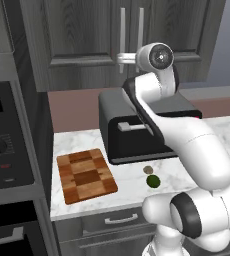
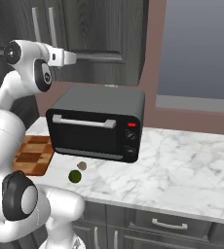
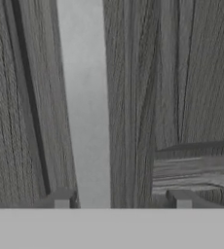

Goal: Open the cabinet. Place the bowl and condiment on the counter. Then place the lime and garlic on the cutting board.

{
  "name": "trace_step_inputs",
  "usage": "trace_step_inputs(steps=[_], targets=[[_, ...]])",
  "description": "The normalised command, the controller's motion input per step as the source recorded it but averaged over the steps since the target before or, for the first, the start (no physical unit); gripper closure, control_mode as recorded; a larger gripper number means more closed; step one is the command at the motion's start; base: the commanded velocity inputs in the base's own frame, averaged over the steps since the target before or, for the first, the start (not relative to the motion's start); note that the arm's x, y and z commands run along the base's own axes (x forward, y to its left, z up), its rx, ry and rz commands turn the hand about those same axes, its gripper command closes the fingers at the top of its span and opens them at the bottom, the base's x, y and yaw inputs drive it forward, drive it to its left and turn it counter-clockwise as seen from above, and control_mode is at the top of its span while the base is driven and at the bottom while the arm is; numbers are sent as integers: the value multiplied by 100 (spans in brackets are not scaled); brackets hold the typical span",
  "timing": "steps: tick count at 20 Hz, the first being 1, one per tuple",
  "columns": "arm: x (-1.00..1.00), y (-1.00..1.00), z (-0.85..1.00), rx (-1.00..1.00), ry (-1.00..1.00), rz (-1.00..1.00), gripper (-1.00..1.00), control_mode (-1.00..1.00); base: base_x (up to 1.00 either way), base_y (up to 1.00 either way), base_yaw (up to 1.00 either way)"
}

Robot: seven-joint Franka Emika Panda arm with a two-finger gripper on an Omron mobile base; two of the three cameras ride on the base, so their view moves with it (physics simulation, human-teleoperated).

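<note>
The dark grey cabinet (image 1: 82, 35) (image 2: 99, 29) has both doors shut, so the bowl and condiment are hidden. My gripper (image 1: 122, 59) (image 2: 69, 58) (image 3: 122, 199) is up at the silver bar handles. In the hand view a handle (image 3: 84, 97) stands between my fingers, close to the left fingertip (image 3: 63, 198), with a gap to the right one. The jaws are open around it. On the white marble counter (image 1: 82, 140) (image 2: 182, 165) lie the lime (image 1: 153, 181) (image 2: 75, 176) and the garlic (image 1: 148, 170) (image 2: 82, 166), right of the chequered cutting board (image 1: 86, 176) (image 2: 33, 154).
A black toaster oven (image 1: 137, 135) (image 2: 99, 121) stands on the counter under the cabinet, just behind the lime and garlic. A tall oven unit (image 1: 7, 150) borders the counter on the left. Grey drawers (image 2: 167, 223) run below the counter's front edge.
</note>
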Motion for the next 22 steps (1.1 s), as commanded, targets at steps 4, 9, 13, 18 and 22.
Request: trace_step_inputs(steps=[4, 9, 13, 18, 22], targets=[[0, 0, 0, 0, 0, 0, 100, -100, 0, 0, 0], [0, -1, 1, 0, 0, 0, 100, -100, 0, 0, 0], [-3, -5, 12, 0, 0, 0, 100, -100, 0, 0, 0], [-16, -19, 21, 0, -1, 0, 100, -100, 0, 0, 0], [-27, -30, 27, 1, -4, 0, 100, -100, 0, 0, 0]])
